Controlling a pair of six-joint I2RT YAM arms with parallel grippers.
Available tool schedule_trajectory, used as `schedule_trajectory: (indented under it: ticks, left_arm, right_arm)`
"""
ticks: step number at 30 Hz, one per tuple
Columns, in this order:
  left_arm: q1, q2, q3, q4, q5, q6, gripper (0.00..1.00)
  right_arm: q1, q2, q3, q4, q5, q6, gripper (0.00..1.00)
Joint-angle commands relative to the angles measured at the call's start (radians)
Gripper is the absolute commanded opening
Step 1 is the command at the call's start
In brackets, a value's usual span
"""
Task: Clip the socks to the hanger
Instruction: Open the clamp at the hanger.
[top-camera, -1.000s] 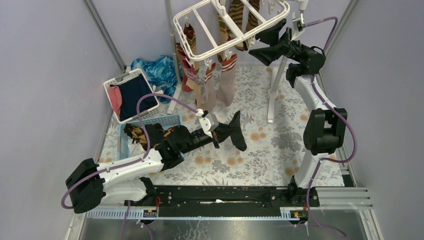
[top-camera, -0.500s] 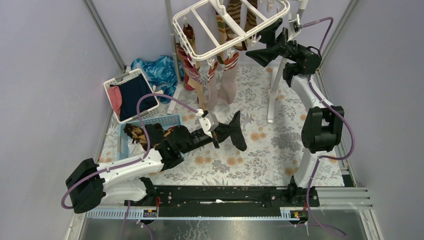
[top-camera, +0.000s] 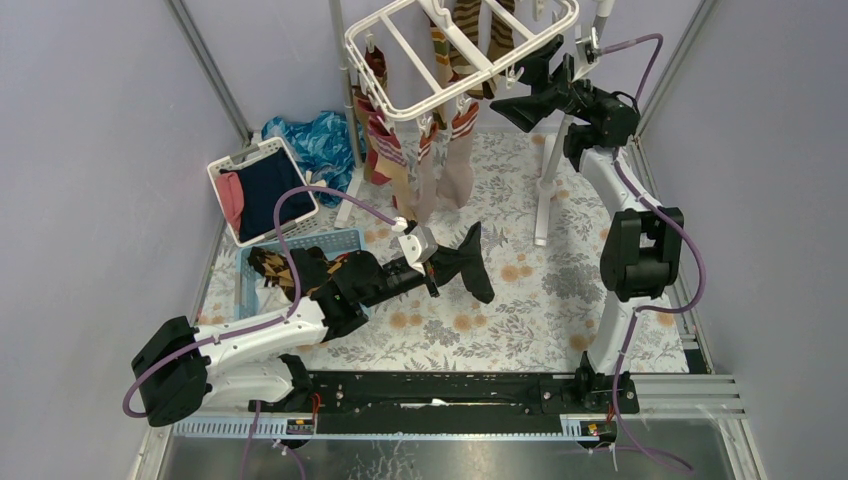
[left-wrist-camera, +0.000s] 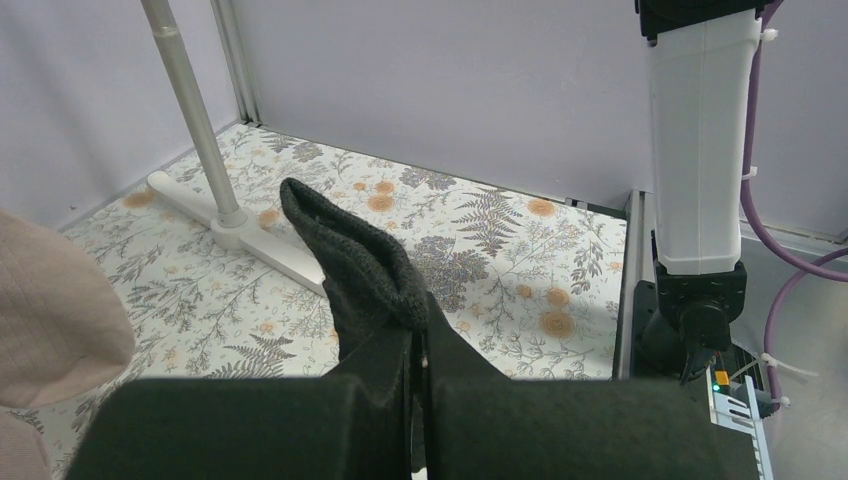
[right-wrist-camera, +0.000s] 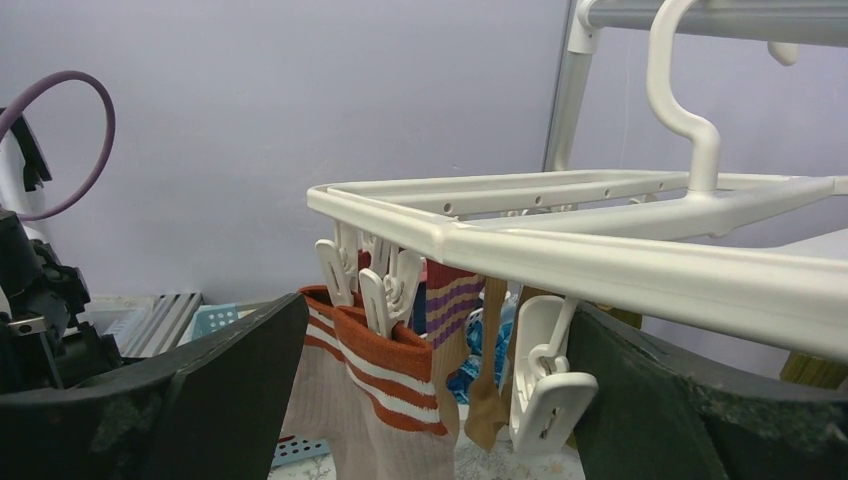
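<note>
now right pincer (top-camera: 522, 80), wide, sits closer under hanger (right-wrist-camera: 600, 262); left pincer (left-wrist-camera: 418, 385) grips black sock (left-wrist-camera: 352, 262).

The left arm (top-camera: 260, 335) is lying low, reaching from its base at 7 o'clock toward the centre of the surface, with the forearm nearly level. The left gripper (top-camera: 452, 266) is pointing toward 3 o'clock, its jaws pressing together on a black sock (left-wrist-camera: 345, 255). The right arm (top-camera: 632, 262) is standing tall at 4 o'clock and stretching up toward 1 o'clock. The right gripper (top-camera: 522, 78) is aiming toward 9 o'clock with its jaws spread wide, gripping nothing.
</note>
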Motion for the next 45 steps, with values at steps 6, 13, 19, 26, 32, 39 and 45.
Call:
schedule_trajectory:
  ticks: [6, 13, 19, 26, 32, 39, 45]
  left_arm:
    - [0.002, 0.004, 0.001, 0.040, 0.006, -0.012, 0.00]
    - [0.002, 0.005, 0.003, 0.040, 0.010, -0.015, 0.00]
    - [-0.001, 0.004, 0.006, 0.038, 0.010, -0.015, 0.00]
    - [-0.003, 0.003, 0.003, 0.037, 0.009, -0.016, 0.00]
    - [-0.003, 0.005, 0.006, 0.037, 0.010, -0.015, 0.00]
    - [-0.005, 0.005, 0.007, 0.036, 0.010, -0.015, 0.00]
    - [-0.005, 0.003, 0.006, 0.035, 0.009, -0.015, 0.00]
  right_arm:
    - [0.005, 0.006, 0.063, 0.050, 0.025, 0.031, 0.97]
    - [-0.028, -0.021, 0.033, 0.088, 0.022, 0.054, 0.96]
    - [-0.042, -0.028, 0.020, 0.130, 0.018, 0.088, 0.95]
    - [-0.051, -0.039, -0.001, 0.154, 0.014, 0.094, 0.93]
    - [-0.052, -0.037, 0.008, 0.202, 0.015, 0.130, 0.90]
    - [-0.048, -0.019, 0.041, 0.204, 0.038, 0.134, 0.93]
    - [-0.043, -0.005, 0.079, 0.204, 0.047, 0.141, 0.89]
